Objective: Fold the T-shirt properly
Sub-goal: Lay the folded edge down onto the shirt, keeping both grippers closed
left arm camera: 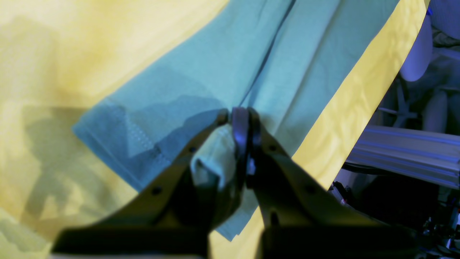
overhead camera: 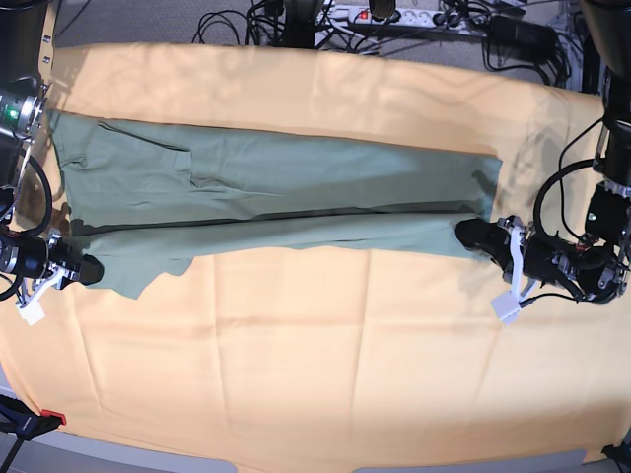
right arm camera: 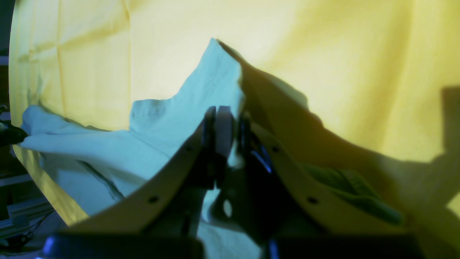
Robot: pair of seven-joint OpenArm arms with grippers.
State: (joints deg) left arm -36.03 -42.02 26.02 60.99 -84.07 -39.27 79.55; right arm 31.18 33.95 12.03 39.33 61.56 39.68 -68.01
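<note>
Because the yellow-orange cloth covers the whole tabletop, we take it as the ground for everything else; it lies fairly flat, with square crease lines across its near half. On its far half lies the T-shirt, a long sage-green band running left to right. One lengthwise fold line shows along it, with the near strip lying beside the wider far panel.

We judge the shirt light, soft and limp. It will sag between any two held points and will not keep a crease unless laid down flat. The knit looks matte, so it should not slip readily out of a firm pinch, and it is not fragile, though a hard pull would stretch it or drag the cloth beneath.

Both ends of the near strip are already taken. Our left pincer, at the right end of the scene, is closed on a bunched edge of the T-shirt, with a stitched hem lying just beside it in the left wrist view. Our right pincer, at the left end, is closed on a raised peak of the same cloth. We think these end edges are the right places to hold, since equal tension there keeps the strip straight. The grips should take shirt only, not the cloth under it.
</note>
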